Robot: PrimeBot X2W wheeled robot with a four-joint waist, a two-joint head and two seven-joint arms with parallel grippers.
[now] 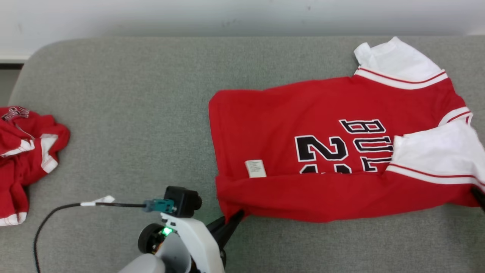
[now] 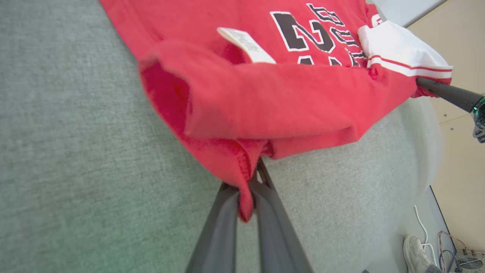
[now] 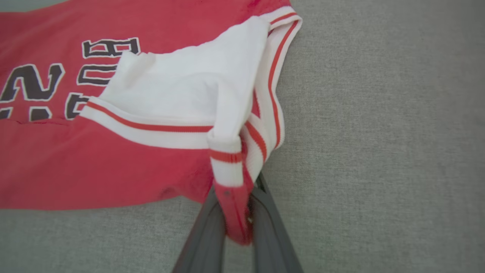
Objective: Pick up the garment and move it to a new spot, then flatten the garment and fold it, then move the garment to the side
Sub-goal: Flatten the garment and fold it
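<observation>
Grey fabric worktop [image 1: 132, 94] holds a red-and-white basketball jersey [image 1: 284, 125], partly folded, on its right half. Left tool [image 1: 237, 217] is clenched on the jersey's near hem corner; right tool [image 3: 238, 189] pinches its striped armhole edge.

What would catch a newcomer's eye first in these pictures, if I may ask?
The bright red jersey with black lettering and white sleeves spreads across the right of the grey surface. The left tool pinches its near hem corner, the right tool its near sleeve end. A second red garment lies crumpled at the far left.
</observation>
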